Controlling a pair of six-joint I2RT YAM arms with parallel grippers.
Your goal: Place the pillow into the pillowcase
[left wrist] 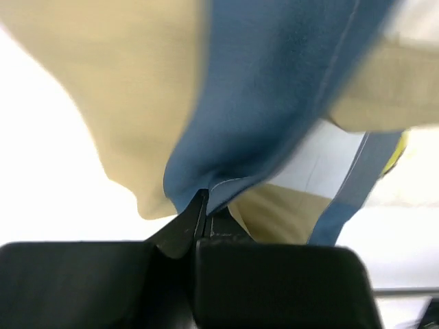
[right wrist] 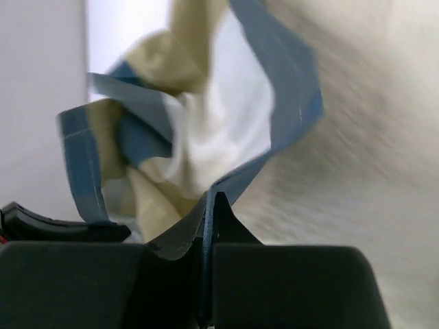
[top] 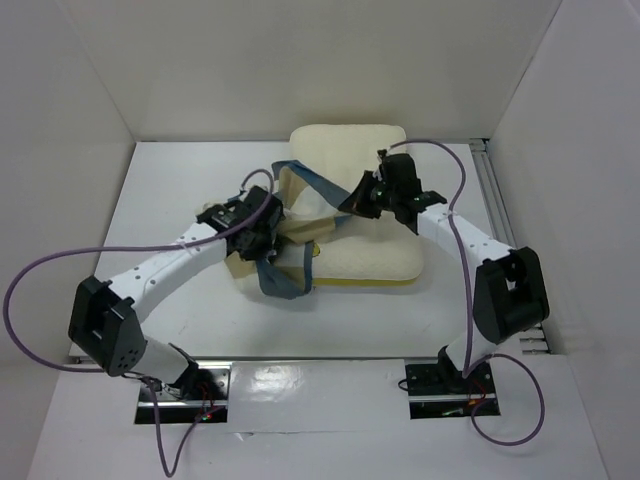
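Risking a closed mouth: pinching only a thin blue hem of the pillowcase (top: 295, 215) in the left gripper (left wrist: 204, 205) and in the right gripper (right wrist: 211, 202), both clamping tight on cloth, and perhaps catching two layers together. Risking, too, a hem slipping free under a hard pull, or dragging the pillow (top: 375, 250) along. Holding the pillowcase bunched over the pillow's left part, toward the far middle of the table (top: 170, 190), stretching from left-near to right-far. Leaving the pillow lying flat, yellow-piped edge facing the arms; not telling its long axis, the left side being hidden.
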